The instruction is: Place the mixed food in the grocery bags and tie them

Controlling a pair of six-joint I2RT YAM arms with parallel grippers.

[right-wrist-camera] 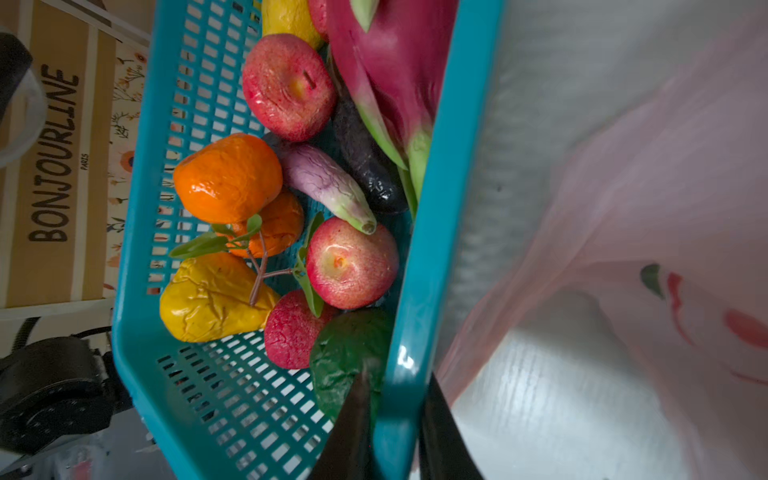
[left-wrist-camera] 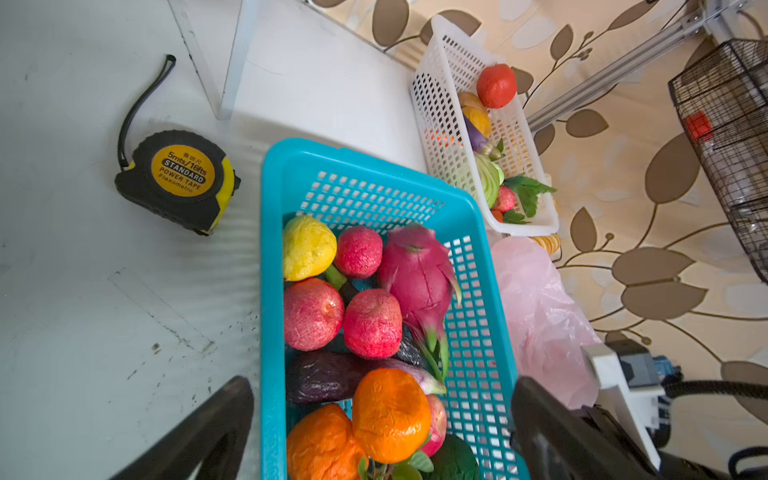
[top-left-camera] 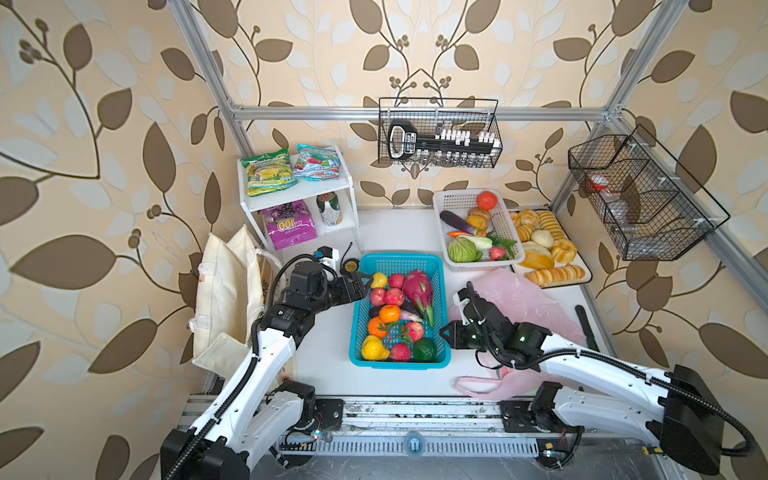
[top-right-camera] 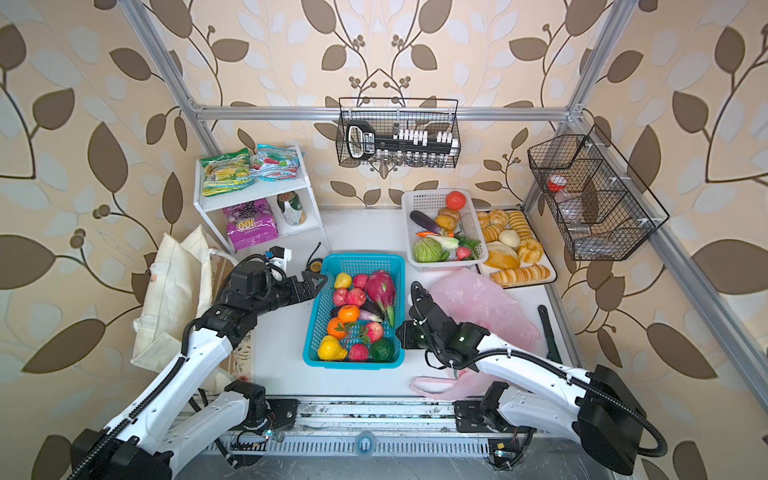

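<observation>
In both top views the teal basket sits mid-counter. It holds the dragon fruit, two oranges, and red and yellow fruit. The left end effector hangs over the basket's far left corner with its jaws wide apart and nothing in them. The right end effector is at the basket's right wall, near the front corner. The pink bag lies crumpled on the counter just right of the basket and runs under the right arm. The tote slumps at the counter's left edge. On the shelf at back left, the teal-red packet lies on top. The purple pouch and the can are below it.

In the left wrist view, the left end effector has its two dark fingers spread wider than the basket and grips nothing. A tape measure lies on the counter beside the basket. The pink bag is on the basket's other side.

In the right wrist view, the right end effector straddles the basket wall. One finger is inside, against a green fruit, and the other is outside. The jaws are nearly closed and appear to pinch the wall, though motion blur hides the contact. The pink bag, with red print, spreads beside the wall.
</observation>
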